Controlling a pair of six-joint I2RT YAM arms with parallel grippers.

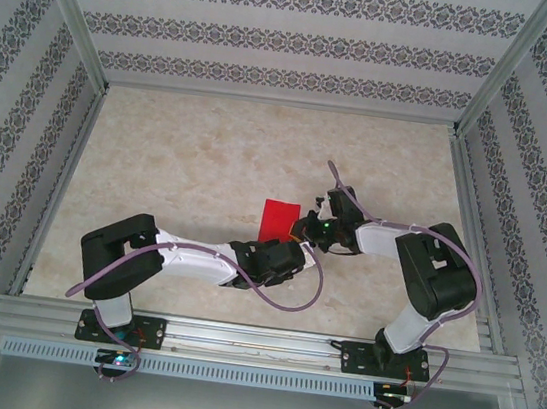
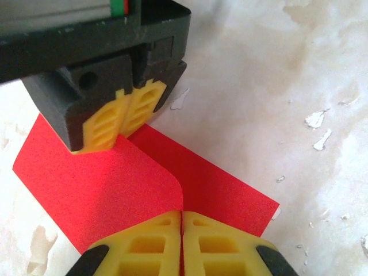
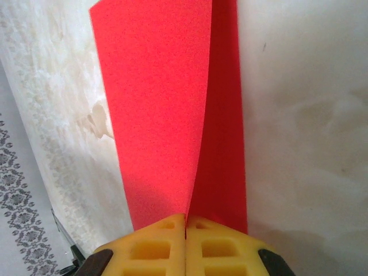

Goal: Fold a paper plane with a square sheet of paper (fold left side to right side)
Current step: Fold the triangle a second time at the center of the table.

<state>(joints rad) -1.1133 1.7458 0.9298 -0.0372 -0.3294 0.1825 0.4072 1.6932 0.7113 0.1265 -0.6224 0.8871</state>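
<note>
I have the left gripper [image 2: 182, 221] and right gripper [image 3: 186, 221] pinched on the paper [image 1: 279, 219]; it looks light, floppy and easily torn, so I'd hold edges gently.

Camera layout: one high fixed view and two close wrist views, all meeting at the red paper [image 1: 279, 217].

The whole table [image 1: 209, 156] is taken in by the top view from above and behind the arm bases, facing down and forward towards the patterned back wall [image 1: 295, 41], from well away. The left wrist view is taken from just behind the left gripper [image 2: 182, 221], whose yellow fingertips sit at the bottom edge, and is aimed steeply down at the tabletop from very close; the right gripper [image 2: 123, 129] is caught at the top of that view. The right wrist view is set likewise behind its own fingertips, very near the surface. The paper and the pale tabletop around it are shared by all three views.
</note>
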